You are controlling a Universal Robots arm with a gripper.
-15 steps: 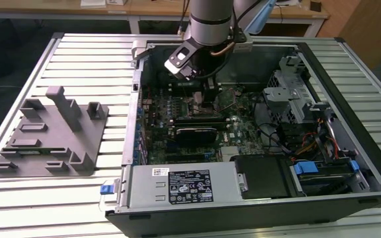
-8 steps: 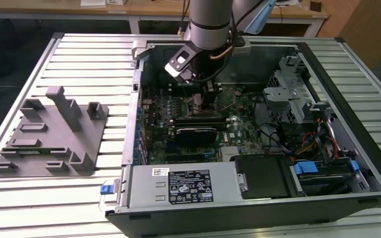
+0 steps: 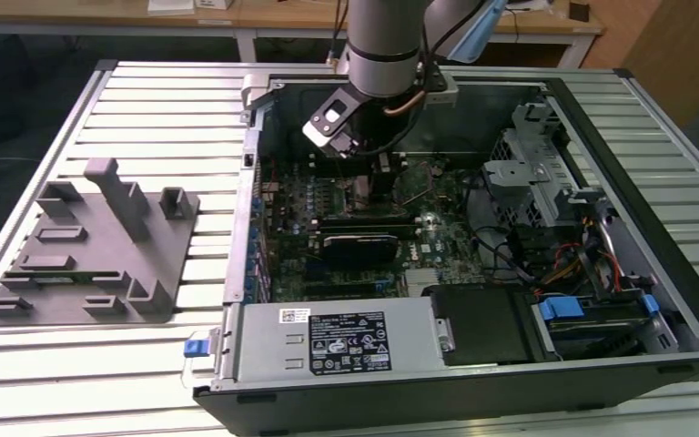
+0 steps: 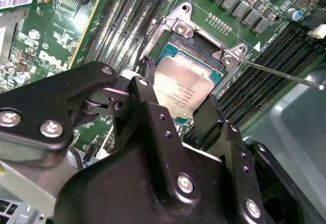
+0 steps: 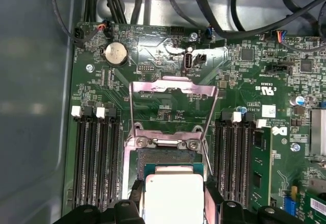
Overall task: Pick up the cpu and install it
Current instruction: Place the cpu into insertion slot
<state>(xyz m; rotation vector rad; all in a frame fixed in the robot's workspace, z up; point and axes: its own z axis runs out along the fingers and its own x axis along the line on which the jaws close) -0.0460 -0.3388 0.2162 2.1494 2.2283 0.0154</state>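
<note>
Both wrist views: fingers (image 4: 150,102) clasp the cpu (image 5: 173,196) over the socket (image 5: 165,158); exterior view's arm (image 3: 380,45), at twelve o'clock, hides it.

- In the second wrist view, the black fingers of the claw (image 4: 179,94) cover only the sides of the cpu (image 4: 186,81).
- In the first wrist view, the picture's edge cuts off the cpu.
- Whether the cpu sits in the socket (image 5: 165,158) or hangs just above it cannot be told.
- In the exterior view, the arm's wrist (image 3: 380,64) hides part of the motherboard (image 3: 440,228).
</note>
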